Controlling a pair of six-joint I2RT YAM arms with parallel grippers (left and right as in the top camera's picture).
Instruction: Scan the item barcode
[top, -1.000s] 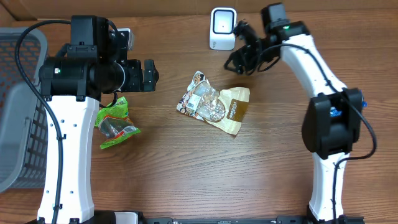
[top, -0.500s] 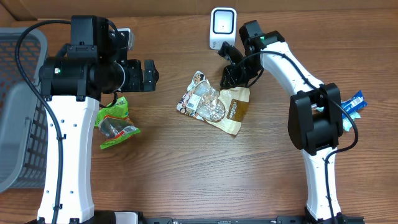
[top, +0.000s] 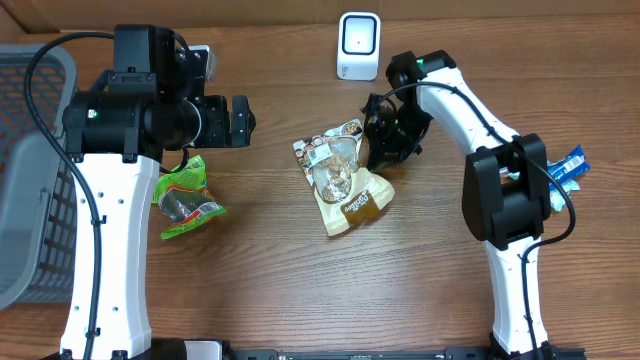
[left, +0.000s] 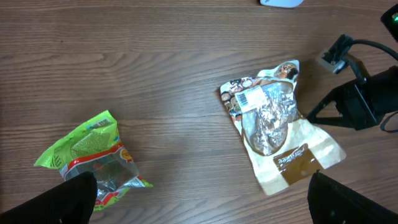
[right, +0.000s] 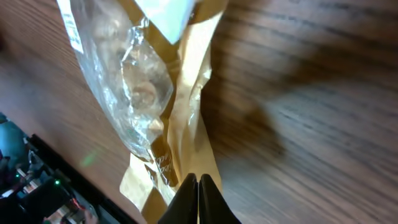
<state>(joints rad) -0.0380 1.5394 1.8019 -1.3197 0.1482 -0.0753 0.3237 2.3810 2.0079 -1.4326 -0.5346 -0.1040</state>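
Pinching the right-hand edge of the tan snack pouch (top: 345, 185) with the clear plastic window, the right hand (top: 378, 150) has its fingers (right: 183, 208) pressed together on the tan film. The pouch lies mid-tabletop, near the small white box-shaped scanner (top: 358, 45) but clear of it. The white barcode label (left: 252, 96) faces up at the pouch's far end. It's a thin edge grip, so my call is to lift slowly, because the film could slip or the bag could swing. Then turn the wrist so the label squares up to the scanner window and hold it steady. The crinkled clear film next to the label may glare, so tilt a little if there's no read. The left hand (top: 240, 120) is spread wide, holds nothing, and hovers well left of the pouch. A green plastic snack bag (top: 185, 195) lies on the wooden tabletop (top: 300, 290) under the left arm. A grey plastic basket (top: 30, 200) sits at the left edge, and a blue packet (top: 570, 168) pokes out behind the right arm. Nothing lies between the pouch and the scanner. Likely the only crowding is the right arm's own wrist and cable passing close to the scanner.
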